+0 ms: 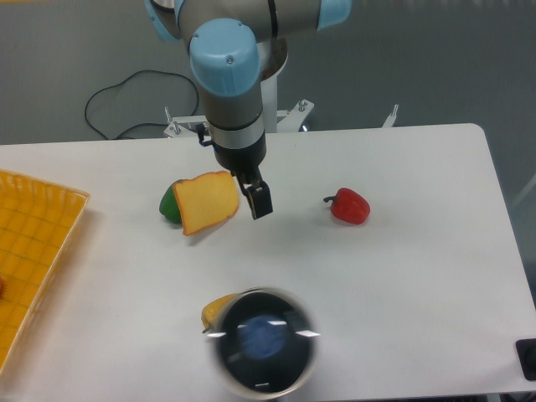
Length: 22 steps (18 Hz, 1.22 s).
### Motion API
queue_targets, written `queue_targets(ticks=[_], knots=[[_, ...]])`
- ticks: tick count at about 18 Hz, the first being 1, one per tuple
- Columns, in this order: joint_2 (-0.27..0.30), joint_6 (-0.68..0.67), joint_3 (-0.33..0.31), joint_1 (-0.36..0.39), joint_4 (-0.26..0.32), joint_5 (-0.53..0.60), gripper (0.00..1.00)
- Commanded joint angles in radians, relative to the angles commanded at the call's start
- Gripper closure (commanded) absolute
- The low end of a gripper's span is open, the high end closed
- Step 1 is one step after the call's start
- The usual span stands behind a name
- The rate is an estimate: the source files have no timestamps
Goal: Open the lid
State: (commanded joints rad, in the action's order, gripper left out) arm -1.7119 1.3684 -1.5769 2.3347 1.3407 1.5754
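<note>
The lid [264, 341] is a round glass disc with a thin metal rim and a blue knob [261, 337] at its centre. It lies on the dark pot [224, 362] near the table's front edge, and both look blurred. My gripper [260, 201] hangs from the arm well behind the lid, above the table's middle, beside a bread slice. It points down and holds nothing. I see its fingers [263, 202] edge-on as one dark shape, so the gap between them is hidden.
A toy bread slice [206, 202] leans on a green pepper [171, 203] just left of the gripper. A red pepper [349, 207] lies to the right. A yellow object [218, 310] touches the pot's back-left side. A yellow basket [33, 251] sits at the left edge.
</note>
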Motion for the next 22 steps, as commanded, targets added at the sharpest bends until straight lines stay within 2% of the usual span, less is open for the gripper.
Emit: queue_targets(ticks=[15,21,22], knots=[[0.005,-0.018,-0.038,0.041,-0.002,0.000,0.00],[-0.003,-0.303,-0.038,0.046,-0.005,-0.044,0.00],[-0.012,-0.340,-0.038,0.048,-0.026,-0.043,0.00]])
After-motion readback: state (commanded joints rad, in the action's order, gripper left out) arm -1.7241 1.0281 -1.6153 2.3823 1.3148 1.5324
